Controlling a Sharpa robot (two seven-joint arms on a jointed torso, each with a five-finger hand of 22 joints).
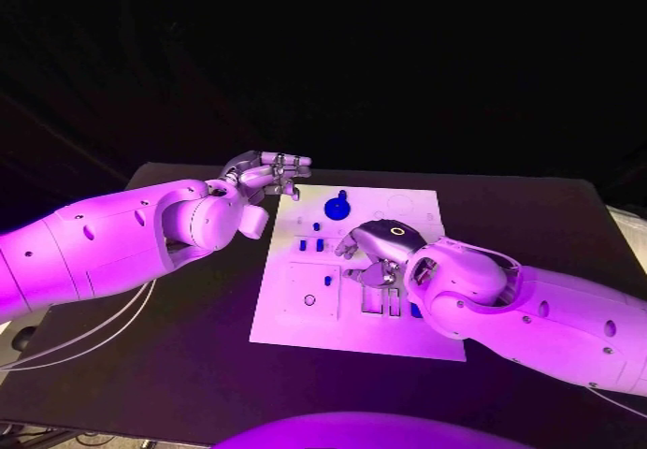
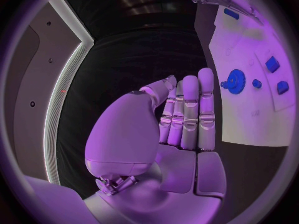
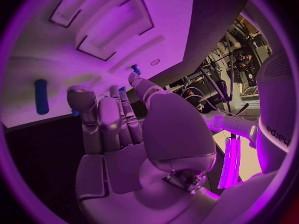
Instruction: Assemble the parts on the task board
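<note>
Right hand (image 1: 381, 245) over flat white task board (image 1: 411, 208), round toothed blue gear (image 1: 336, 208)

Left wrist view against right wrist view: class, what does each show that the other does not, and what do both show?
Left wrist view alone: the left hand, fingers straight and together, holding nothing, and a blue gear on the white board. Right wrist view alone: a small blue peg near the right hand's fingertips. Both: the right hand, a blue bar lying on the board, and the white board with blue parts on it.

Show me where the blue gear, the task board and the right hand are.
blue gear (image 2: 234, 81), left wrist view, toothed disc.
task board (image 1: 304, 323), head view, bare near corner.
right hand (image 1: 381, 245), head view, back of hand.
</note>
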